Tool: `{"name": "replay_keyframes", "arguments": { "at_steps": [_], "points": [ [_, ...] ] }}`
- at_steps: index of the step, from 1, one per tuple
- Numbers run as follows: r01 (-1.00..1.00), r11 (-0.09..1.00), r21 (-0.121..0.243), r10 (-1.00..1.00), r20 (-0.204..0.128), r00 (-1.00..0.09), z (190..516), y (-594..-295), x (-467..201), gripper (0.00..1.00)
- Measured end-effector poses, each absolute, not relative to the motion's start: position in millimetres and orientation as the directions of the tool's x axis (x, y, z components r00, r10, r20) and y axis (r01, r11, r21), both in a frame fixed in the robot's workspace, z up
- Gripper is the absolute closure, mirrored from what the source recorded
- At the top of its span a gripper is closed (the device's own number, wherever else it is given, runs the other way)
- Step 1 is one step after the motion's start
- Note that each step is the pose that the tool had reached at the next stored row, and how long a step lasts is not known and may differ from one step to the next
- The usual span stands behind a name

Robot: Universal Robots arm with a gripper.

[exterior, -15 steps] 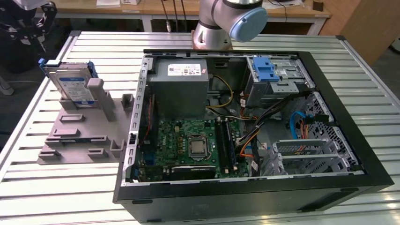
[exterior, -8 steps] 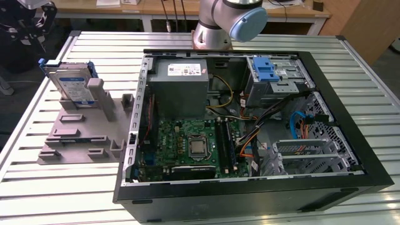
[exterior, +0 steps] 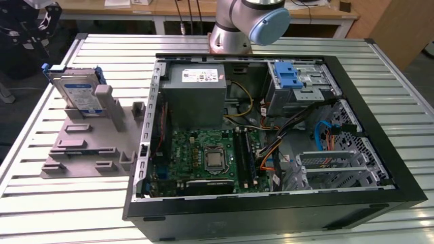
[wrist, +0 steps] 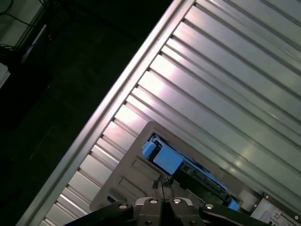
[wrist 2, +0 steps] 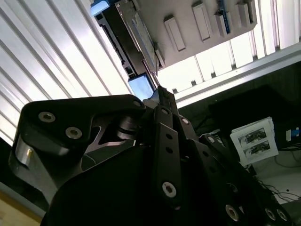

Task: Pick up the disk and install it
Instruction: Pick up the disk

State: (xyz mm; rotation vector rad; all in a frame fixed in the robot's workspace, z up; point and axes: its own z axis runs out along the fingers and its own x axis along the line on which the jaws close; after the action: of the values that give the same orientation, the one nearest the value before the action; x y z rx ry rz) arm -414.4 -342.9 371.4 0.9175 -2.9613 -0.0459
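Silver and blue, the disk [exterior: 76, 94] is standing up on its edge in a grey holder [exterior: 81, 152] that is lying on the ribbed metal table [exterior: 61, 208]. In the exterior view the disk is sitting at about 9 o'clock from the open computer case [exterior: 271, 213], near its side wall but not touching it. I am looking at the gripper [wrist: 160, 184] in both wrist views. Its two fingers are pressing together at the tips, and nothing is sitting between them. The gripper is hanging in the air apart from the disk, with its tips pointing toward the blue end of the disk's frame. Inside the case, a big grey box [exterior: 196, 96] is sitting at about 11 o'clock. A blue latch [exterior: 290, 76] is sitting on a metal cage at about 1 o'clock. The arm's base [exterior: 234, 30] is standing at 12 o'clock, behind the case.
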Motion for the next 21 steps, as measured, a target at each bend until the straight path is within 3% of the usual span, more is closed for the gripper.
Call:
{"name": "replay_keyframes", "arguments": {
  "at_steps": [21],
  "points": [
    [-0.724, 0.689, 0.035, -0.725, 0.024, -0.688, 369.4, -342.9, -414.4, 0.89]
  ]
}}
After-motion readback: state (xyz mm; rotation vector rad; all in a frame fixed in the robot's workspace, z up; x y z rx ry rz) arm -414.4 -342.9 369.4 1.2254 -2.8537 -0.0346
